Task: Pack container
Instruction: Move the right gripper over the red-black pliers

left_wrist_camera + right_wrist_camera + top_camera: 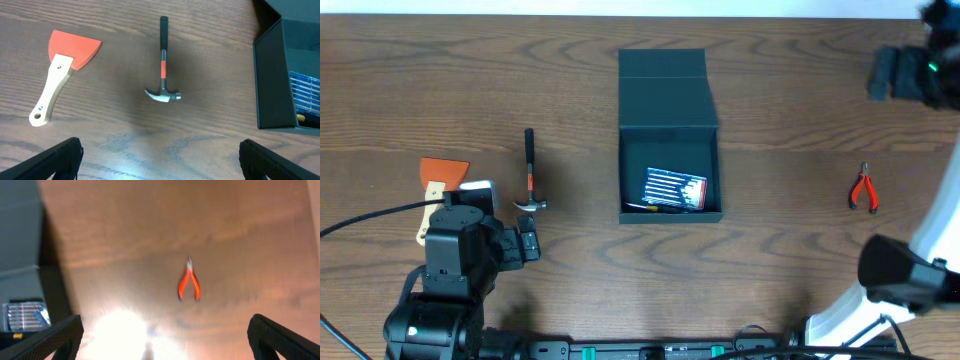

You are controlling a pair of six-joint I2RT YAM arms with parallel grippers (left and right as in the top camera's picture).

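Observation:
The dark teal container (625, 175) stands open at the table's middle, its flap lid (664, 90) folded back. A blue screwdriver-bit case (675, 188) lies inside. A hammer (530, 172) and an orange scraper (441, 178) lie to its left, and red pliers (863, 189) to its right. My left gripper (160, 165) is open and empty, short of the hammer (163, 65) and scraper (62, 67). My right gripper (165, 345) is open and empty above the table, with the pliers (189, 282) ahead and the container (20, 230) at left.
The container's side wall (272, 80) and the bit case (306, 92) show at the right edge of the left wrist view. The right arm (905, 75) reaches toward the far right corner. Bright glare lies on the wood in the right wrist view.

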